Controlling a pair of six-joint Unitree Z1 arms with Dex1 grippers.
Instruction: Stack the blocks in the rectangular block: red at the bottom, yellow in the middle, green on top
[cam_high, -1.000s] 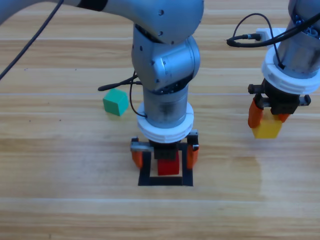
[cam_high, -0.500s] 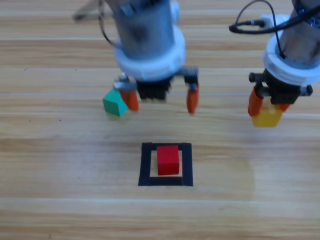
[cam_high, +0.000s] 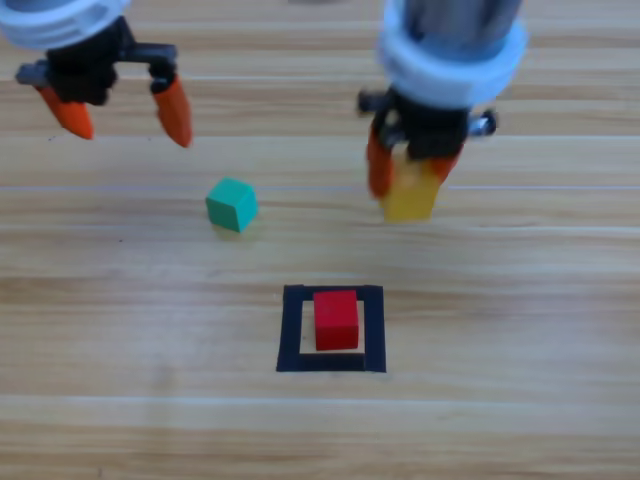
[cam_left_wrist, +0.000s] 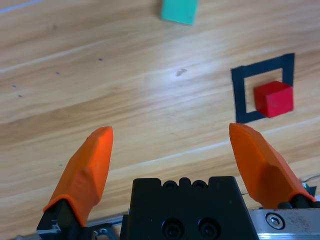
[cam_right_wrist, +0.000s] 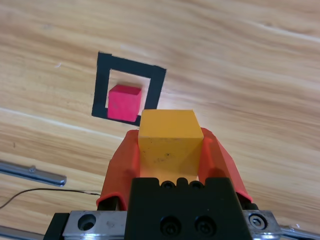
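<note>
Looking down from the high view, the right gripper pinches the yellow cube above the table, up and right of the black tape square, where the red cube sits. The left gripper hangs at the upper left, jaws spread and empty; the green cube lies below and to its right. No writing can be read anywhere.

From the left wrist, wide-apart jaws frame bare wood, with the green cube and the tape square beyond.

From the right wrist, both jaws press the yellow cube, the red cube just beyond.
</note>
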